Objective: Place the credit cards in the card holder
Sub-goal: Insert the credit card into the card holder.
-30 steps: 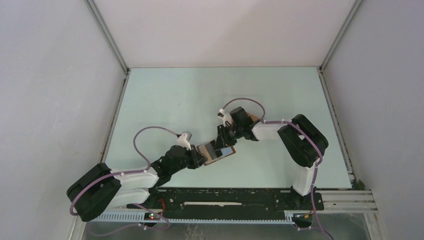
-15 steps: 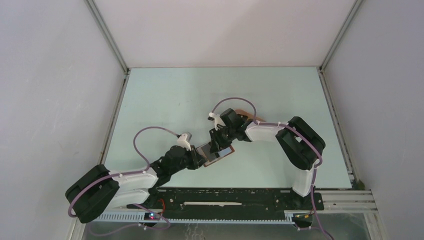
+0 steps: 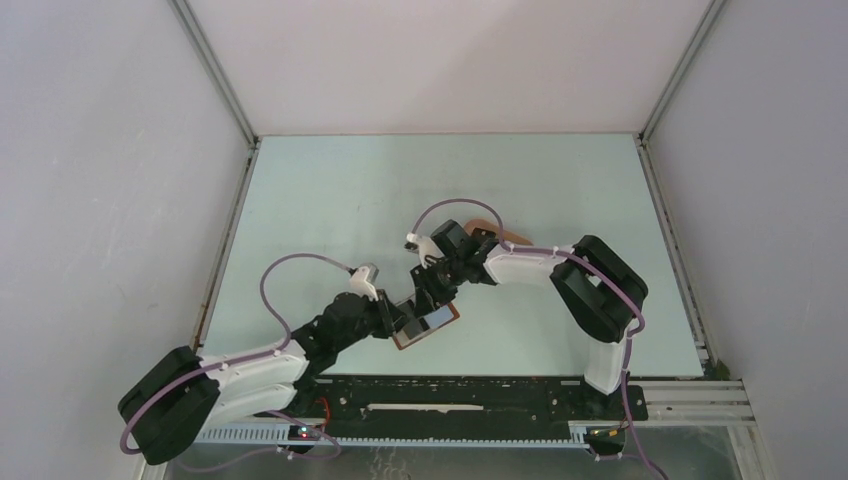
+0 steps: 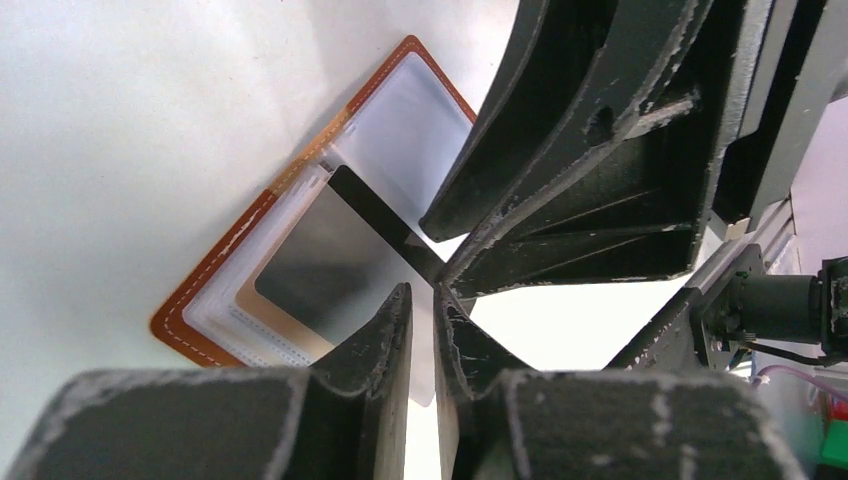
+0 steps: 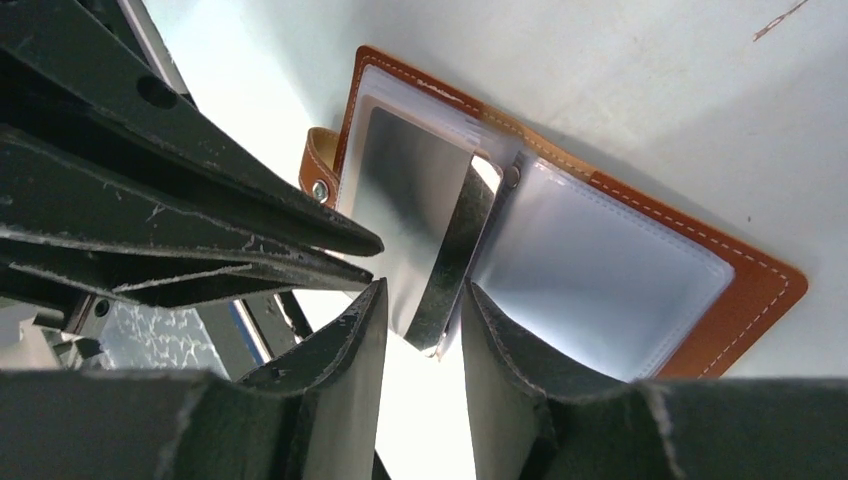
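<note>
The small reddish-brown leather card holder [image 3: 425, 326] lies open on the pale green worktop [image 3: 330, 200], near the middle, and it looks light and floppy with slippery clear pockets. The thin black plastic card [image 5: 452, 258] looks stiff and smooth, so it is best pinched by its free edge. The right fingers [image 5: 425, 330] are part open around that card's edge, and the left fingers [image 4: 422, 318] look almost together, pinching a clear pocket edge.

White arm links [image 3: 525, 264], black joints [image 3: 590, 295], purple cables [image 3: 290, 262], scuffed black fingers [image 4: 390, 335]
</note>
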`<control>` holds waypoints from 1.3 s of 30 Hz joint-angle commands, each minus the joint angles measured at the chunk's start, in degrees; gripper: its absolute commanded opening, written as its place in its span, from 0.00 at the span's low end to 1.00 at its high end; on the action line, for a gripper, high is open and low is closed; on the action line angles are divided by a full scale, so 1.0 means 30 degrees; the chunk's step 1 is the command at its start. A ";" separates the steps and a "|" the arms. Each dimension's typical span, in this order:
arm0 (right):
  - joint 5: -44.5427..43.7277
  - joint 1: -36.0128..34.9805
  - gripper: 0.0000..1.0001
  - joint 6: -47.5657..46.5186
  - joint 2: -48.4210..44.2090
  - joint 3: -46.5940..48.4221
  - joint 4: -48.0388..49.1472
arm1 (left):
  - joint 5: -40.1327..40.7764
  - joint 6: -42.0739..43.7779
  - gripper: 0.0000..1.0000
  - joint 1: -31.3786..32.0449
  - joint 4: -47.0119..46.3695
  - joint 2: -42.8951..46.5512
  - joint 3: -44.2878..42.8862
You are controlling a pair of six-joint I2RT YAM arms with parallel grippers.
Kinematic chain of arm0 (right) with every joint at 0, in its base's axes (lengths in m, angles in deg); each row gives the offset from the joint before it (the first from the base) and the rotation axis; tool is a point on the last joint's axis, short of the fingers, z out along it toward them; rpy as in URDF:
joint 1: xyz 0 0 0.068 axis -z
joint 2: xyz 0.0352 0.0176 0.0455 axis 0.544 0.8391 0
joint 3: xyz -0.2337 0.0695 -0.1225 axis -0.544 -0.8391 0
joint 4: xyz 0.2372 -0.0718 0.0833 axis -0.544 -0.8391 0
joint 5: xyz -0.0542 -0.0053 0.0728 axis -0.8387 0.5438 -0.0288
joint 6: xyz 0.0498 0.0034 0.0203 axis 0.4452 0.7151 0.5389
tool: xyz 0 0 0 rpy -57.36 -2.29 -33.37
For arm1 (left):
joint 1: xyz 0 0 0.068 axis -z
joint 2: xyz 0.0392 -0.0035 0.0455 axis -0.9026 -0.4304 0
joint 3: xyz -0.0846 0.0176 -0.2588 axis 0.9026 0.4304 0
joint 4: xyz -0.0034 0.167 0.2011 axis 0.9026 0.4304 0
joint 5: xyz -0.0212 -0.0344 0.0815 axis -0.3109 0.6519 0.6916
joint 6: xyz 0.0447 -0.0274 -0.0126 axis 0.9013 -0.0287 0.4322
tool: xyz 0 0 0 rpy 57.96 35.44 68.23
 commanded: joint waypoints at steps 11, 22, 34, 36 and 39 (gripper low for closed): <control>-0.0486 0.0693 0.27 -0.1429 -0.0361 0.1066 -0.0923 | 0.2564 -0.0196 0.17 0.0046 0.4854 0.4009 0.0205; -0.2551 0.0244 0.08 -0.3078 0.1180 0.2333 -0.2598 | 0.3646 -0.1259 0.07 0.0045 0.8319 0.5253 0.0222; -0.2429 -0.1194 0.07 -0.3343 0.1607 0.2855 -0.3144 | 0.3207 -0.1132 0.00 0.0040 0.7735 0.2642 -0.0247; -0.2326 -0.1631 0.07 -0.3343 0.1566 0.2993 -0.3249 | 0.3052 -0.1091 0.00 0.0032 0.7045 0.2132 -0.0248; -0.2405 -0.2226 0.07 -0.3449 0.1483 0.3274 -0.3511 | 0.2834 -0.1056 0.00 0.0041 0.6361 0.1390 -0.0237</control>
